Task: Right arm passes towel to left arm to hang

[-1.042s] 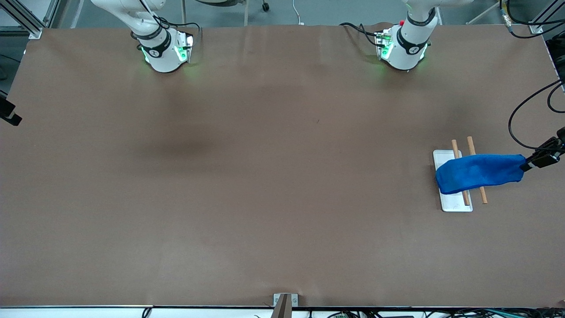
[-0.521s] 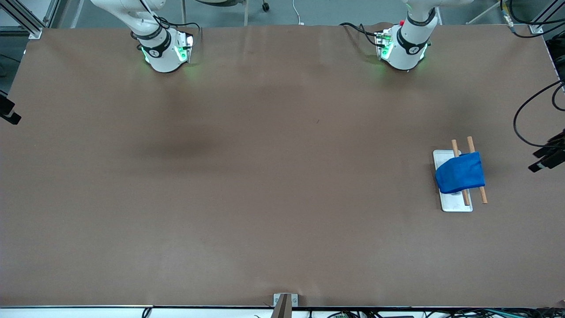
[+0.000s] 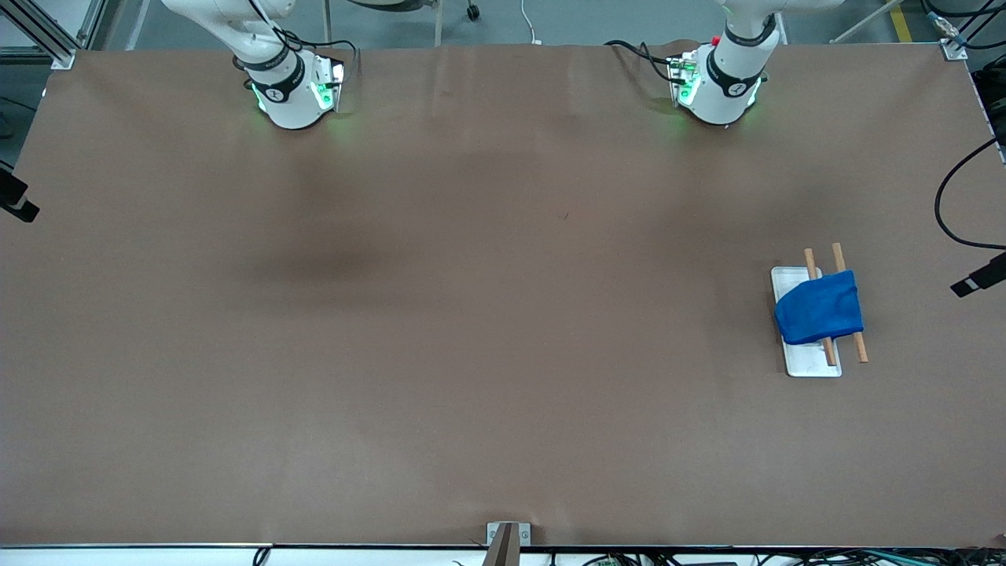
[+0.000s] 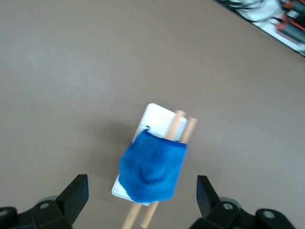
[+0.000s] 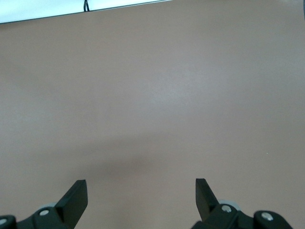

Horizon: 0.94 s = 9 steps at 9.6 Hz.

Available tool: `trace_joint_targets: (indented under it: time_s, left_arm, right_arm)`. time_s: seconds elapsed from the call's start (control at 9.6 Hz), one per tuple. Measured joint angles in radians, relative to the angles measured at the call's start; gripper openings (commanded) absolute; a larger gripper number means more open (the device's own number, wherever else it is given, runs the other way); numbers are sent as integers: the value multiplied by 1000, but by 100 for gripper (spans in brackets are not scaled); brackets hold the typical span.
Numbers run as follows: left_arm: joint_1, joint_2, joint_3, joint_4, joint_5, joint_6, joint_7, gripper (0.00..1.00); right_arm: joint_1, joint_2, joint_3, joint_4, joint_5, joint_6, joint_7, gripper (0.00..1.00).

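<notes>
The bright blue towel (image 3: 819, 307) lies draped over the two wooden rods (image 3: 847, 299) of the white rack (image 3: 809, 363), toward the left arm's end of the table. It also shows in the left wrist view (image 4: 151, 168), hanging over both rods. My left gripper (image 4: 143, 190) is open and empty, up in the air and apart from the towel. Only a bit of it shows at the edge of the front view (image 3: 978, 277). My right gripper (image 5: 140, 191) is open and empty, high over bare table. It waits.
The brown table (image 3: 487, 330) is bare apart from the rack. Both arm bases (image 3: 292, 90) (image 3: 719, 86) stand along the table's edge farthest from the front camera. Black cables (image 3: 947, 212) hang at the left arm's end of the table.
One second ago my left gripper held the towel's end stretched out past the rods. It let go, the towel settled folded over the rods, and the gripper drew away toward the table's end.
</notes>
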Motion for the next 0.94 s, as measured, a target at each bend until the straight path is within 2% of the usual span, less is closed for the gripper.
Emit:
trace_joint_targets:
  time_s: [0.42, 0.62, 0.73, 0.94]
  left_arm:
    - [-3, -189, -236, 10, 201, -188, -18, 100]
    - [-3, -273, -293, 30, 239, -327, -23, 100]
    - [-2, -294, -311, 51, 243, -354, -22, 100]
    - [-3, -274, -342, 159, 244, -442, -23, 100]
  right_arm:
    - [0, 0, 0, 0, 0, -14, 0, 100]
    - [0, 0, 0, 0, 0, -26, 0, 100]
    - [0, 0, -1, 0, 0, -26, 0, 100]
    - [0, 0, -1, 0, 0, -27, 0, 100]
